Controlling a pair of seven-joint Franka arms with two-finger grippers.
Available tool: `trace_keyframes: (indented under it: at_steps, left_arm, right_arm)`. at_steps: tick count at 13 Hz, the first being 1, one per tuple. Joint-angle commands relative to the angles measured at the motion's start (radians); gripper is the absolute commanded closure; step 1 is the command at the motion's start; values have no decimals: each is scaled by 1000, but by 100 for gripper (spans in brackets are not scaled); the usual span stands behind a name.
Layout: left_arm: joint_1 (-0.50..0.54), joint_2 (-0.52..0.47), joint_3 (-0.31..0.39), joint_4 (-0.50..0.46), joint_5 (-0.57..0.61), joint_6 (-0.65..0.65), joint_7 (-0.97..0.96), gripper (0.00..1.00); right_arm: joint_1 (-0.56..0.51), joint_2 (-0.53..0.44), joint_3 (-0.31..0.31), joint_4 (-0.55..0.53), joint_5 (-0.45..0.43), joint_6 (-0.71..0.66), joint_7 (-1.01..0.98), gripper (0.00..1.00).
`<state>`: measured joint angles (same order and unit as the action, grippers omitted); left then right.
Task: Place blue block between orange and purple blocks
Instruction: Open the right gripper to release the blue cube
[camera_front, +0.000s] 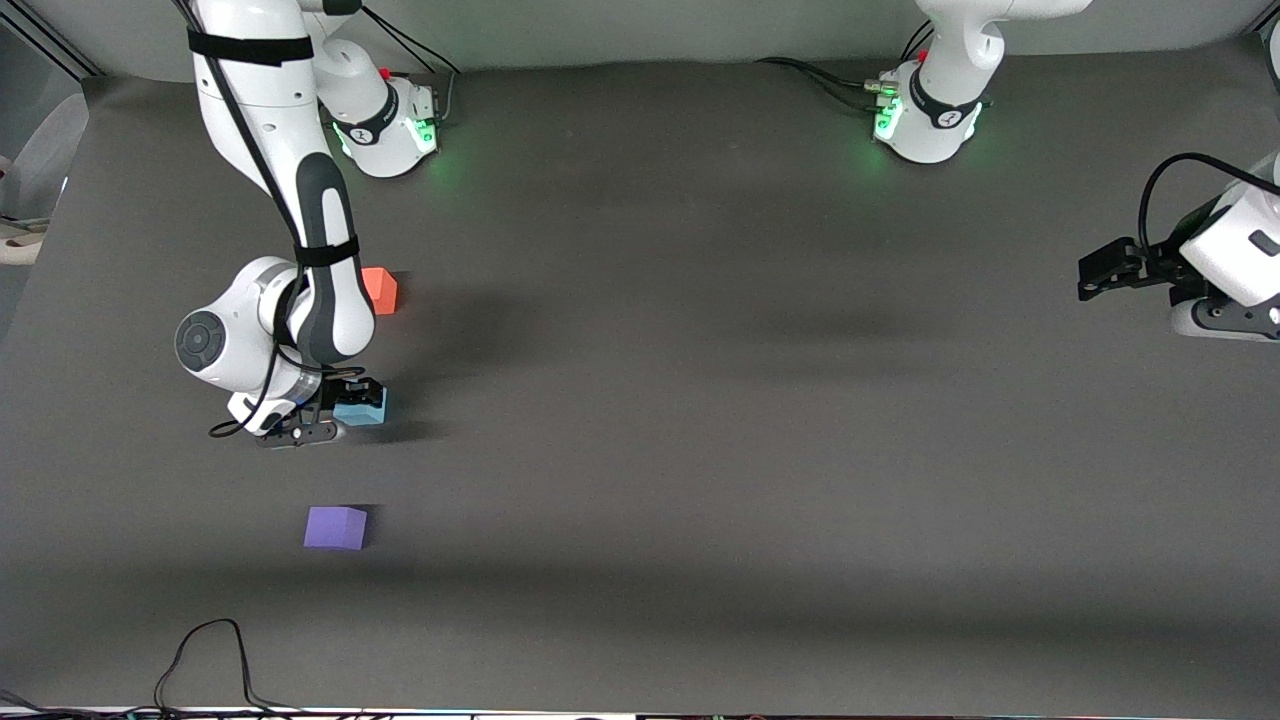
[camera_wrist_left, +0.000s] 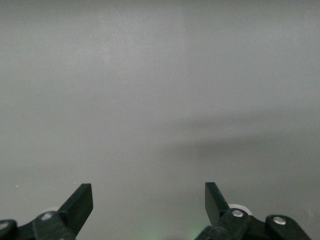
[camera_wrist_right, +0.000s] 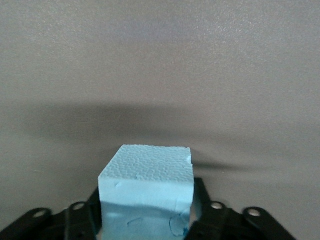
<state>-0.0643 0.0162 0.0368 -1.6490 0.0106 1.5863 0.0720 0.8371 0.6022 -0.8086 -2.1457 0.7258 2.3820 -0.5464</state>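
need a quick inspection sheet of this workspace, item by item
surface: dark grey table, matte, with soft shadows
job's things: blue block on the table between the orange block and the purple block; purple is nearest the front camera, orange farthest
clutter: nothing seen
grippers: right gripper low at the blue block, fingers either side of it; whether it grips cannot be told. left gripper open, holding nothing, waiting over the left arm's end of the table
cables: black cable loop at the table's near edge; cables at both bases
surroundings: light wall along the base end
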Motion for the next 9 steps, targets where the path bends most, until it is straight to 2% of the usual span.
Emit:
trace_keyframes:
  at_steps: [1, 4, 6, 9]
  left_arm:
    - [-12, 7, 8, 20, 12, -3, -4, 0]
    - [-12, 7, 8, 20, 11, -3, -9, 0]
    - [-9, 7, 8, 20, 11, -3, -11, 0]
    - [-9, 7, 8, 20, 9, -6, -35, 0]
  right_arm:
    - [10, 2, -7, 12, 34, 2, -30, 0]
    - [23, -51, -18, 17, 23, -6, -18, 0]
    - [36, -81, -66, 30, 15, -55, -18, 0]
    - [94, -85, -153, 114, 0, -154, -15, 0]
